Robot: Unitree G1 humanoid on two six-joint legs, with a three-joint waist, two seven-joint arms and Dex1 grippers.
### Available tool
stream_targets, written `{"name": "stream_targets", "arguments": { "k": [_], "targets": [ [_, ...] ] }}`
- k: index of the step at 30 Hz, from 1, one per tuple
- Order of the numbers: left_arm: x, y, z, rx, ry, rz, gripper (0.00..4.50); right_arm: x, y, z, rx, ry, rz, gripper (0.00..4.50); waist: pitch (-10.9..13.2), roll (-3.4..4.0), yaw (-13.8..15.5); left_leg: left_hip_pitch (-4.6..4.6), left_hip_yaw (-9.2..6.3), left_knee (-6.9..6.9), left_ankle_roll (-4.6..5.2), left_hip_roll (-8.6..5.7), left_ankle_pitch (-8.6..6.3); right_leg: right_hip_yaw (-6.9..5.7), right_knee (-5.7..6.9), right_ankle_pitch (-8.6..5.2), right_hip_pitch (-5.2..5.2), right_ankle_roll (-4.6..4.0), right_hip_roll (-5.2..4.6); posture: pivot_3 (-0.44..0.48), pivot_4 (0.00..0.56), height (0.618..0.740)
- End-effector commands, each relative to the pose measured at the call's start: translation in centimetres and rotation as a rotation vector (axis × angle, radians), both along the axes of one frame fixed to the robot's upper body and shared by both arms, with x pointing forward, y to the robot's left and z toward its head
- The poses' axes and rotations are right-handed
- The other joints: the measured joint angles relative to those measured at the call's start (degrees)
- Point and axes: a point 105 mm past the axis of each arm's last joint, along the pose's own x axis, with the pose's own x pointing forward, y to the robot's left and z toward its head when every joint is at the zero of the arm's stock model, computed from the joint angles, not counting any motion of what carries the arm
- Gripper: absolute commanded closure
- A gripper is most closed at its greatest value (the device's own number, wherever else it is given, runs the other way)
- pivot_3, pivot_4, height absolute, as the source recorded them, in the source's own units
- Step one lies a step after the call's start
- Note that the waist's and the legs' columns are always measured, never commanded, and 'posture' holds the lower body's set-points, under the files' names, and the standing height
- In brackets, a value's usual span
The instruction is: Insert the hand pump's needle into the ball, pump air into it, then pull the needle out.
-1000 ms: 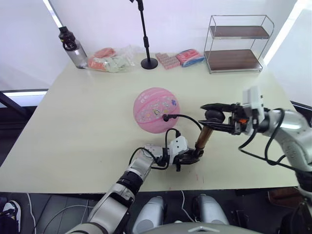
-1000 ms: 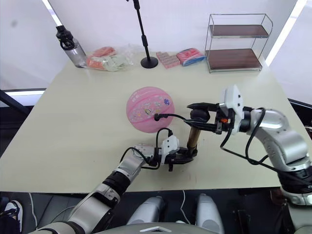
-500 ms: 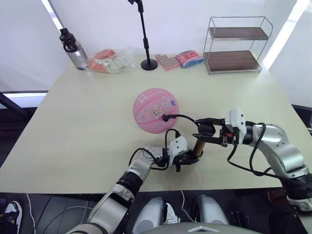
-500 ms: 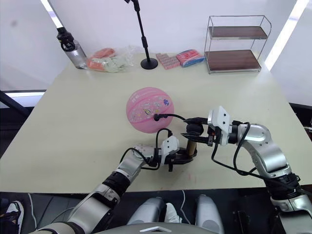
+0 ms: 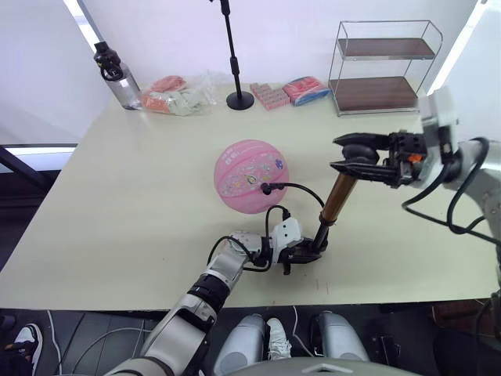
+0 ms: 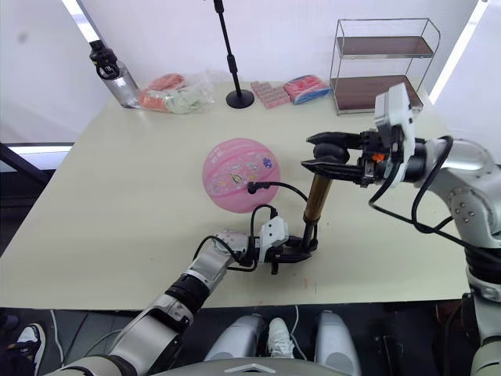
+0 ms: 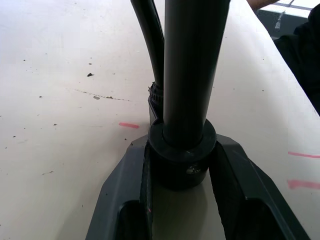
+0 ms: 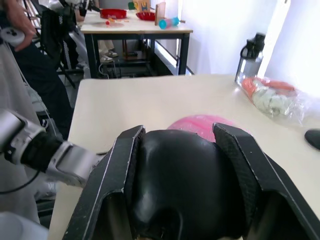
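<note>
With the ball sitting mid-tabletop, the left pincer is clamping the hand pump base at its 5 o'clock while the right pincer is gripping the T-handle, working the pump to inflate the ball.

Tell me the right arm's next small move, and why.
Probably push the handle back down. The right tool is shut on it at the raised top of the stroke, above the gold hand pump; the left tool clamps the pump's base on the table, and the hose runs to the ball, so a downstroke should send air in.
</note>
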Motion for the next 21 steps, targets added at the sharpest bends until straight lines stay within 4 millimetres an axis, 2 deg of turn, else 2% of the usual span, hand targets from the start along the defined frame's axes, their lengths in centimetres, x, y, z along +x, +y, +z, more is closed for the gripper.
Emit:
{"name": "stream_targets", "arguments": {
  "k": [1, 4, 7, 13, 19, 21],
  "targets": [
    [-1.7, 4.4, -5.8, 0.209, 0.188, 0.099, 3.39, -1.1, -0.8, 3.5, 0.051, -0.103, 0.007, 2.84, 0.1, -0.08, 0.0, 0.00, 0.00, 0.00, 0.00, 0.00, 0.00, -0.01, 0.00, 0.00, 0.00, 0.00, 0.00, 0.000, 0.150, 0.740],
    [-1.7, 4.5, -5.8, 0.210, 0.190, 0.100, 3.39, -1.3, -0.7, 3.9, 0.055, -0.098, 0.014, 2.84, 0.1, -0.08, 0.0, -0.04, 0.02, 0.01, 0.00, -0.01, 0.00, 0.01, -0.01, 0.05, -0.03, -0.08, -0.02, 0.000, 0.150, 0.740],
    [-1.8, 4.4, -5.9, 0.209, 0.191, 0.101, 3.39, -1.4, 0.0, 2.1, 0.032, -0.057, 0.028, 2.84, 0.1, -0.08, 0.0, -0.06, 0.01, 0.02, 0.00, -0.01, 0.00, 0.02, -0.01, 0.07, -0.06, -0.10, -0.03, 0.000, 0.150, 0.740],
    [-1.6, 4.3, -5.8, 0.208, 0.190, 0.106, 3.39, -0.2, 1.1, -6.0, -0.055, 0.045, -0.022, 2.84, -0.2, -0.22, -0.1, 0.04, 0.19, 0.01, -0.01, 0.06, 0.00, -0.01, -0.02, 0.03, 0.02, 0.06, 0.00, 0.000, 0.150, 0.740],
    [-1.8, 4.3, -5.9, 0.207, 0.191, 0.109, 3.39, -0.4, 1.7, -13.4, -0.170, 0.109, -0.026, 2.84, -0.5, -0.42, -1.0, 0.26, 1.87, 0.02, -0.08, 1.26, 0.04, -0.18, -0.06, 0.01, 0.52, 0.10, 0.19, 0.000, 0.150, 0.740],
    [-1.8, 4.4, -5.9, 0.206, 0.191, 0.111, 3.39, -0.2, 1.5, -15.2, -0.203, 0.108, -0.048, 2.84, -0.5, -0.45, -1.3, 0.28, 2.22, 0.04, -0.08, 1.58, 0.04, -0.26, -0.10, 0.01, 0.66, 0.10, 0.22, 0.000, 0.150, 0.740]
  ]
}}
